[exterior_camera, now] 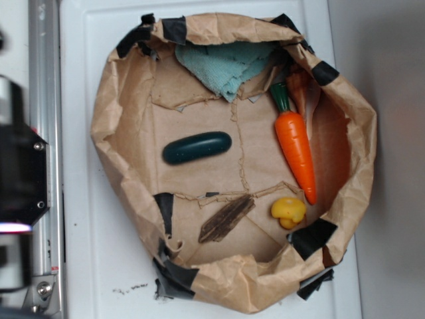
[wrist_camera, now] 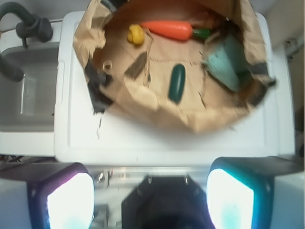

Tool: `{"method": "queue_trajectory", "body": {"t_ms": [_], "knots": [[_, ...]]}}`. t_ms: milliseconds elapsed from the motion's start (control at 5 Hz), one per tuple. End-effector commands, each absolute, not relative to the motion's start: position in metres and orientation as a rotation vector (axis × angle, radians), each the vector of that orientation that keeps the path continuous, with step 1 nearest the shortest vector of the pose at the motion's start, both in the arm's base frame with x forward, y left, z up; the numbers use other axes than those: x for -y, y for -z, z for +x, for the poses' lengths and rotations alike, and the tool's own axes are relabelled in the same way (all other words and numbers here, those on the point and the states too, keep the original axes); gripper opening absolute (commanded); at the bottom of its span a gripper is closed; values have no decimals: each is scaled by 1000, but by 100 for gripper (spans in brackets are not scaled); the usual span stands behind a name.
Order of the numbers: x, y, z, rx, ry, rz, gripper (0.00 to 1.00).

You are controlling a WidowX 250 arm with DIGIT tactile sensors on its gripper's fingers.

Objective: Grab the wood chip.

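The gripper sits at the bottom of the wrist view, its two pale fingers standing wide apart with nothing between them; it holds nothing and hangs well back from the work, over the near edge of the white desk.

Beyond it, a crumpled brown paper bag, rolled down into a shallow basin and patched with black tape, rests on that desk. The wood chip lies flat on the bag's floor, near the taped rim, set at a slant. Just beside it toward one end is a small yellow toy; the green pickle lies apart nearer the middle of the floor, the carrot runs along the opposite wall, and a teal cloth is tucked under the far rim.

The risks I judge from here: the chip is thin and lies flush on soft paper, so fingers closing too high could slide over it, and closing too low could pinch a paper fold instead. Its slant means an unrotated grasp may catch only a corner. The raised rim may snag the descent, and the dark pickle is an easy wrong target
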State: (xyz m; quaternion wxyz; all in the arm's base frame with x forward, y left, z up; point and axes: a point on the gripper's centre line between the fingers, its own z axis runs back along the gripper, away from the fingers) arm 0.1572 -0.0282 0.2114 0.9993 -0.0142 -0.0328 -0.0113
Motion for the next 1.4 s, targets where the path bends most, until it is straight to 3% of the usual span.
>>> {"method": "queue_trajectory", "body": {"t_ms": [0, 200, 600, 1200], "knots": [[20, -167, 209, 119, -330, -73, 100], [7, -141, 223, 100, -524, -79, 100], [21, -102, 257, 118, -482, -71, 100], [65, -31, 266, 108, -310, -27, 100]]}}
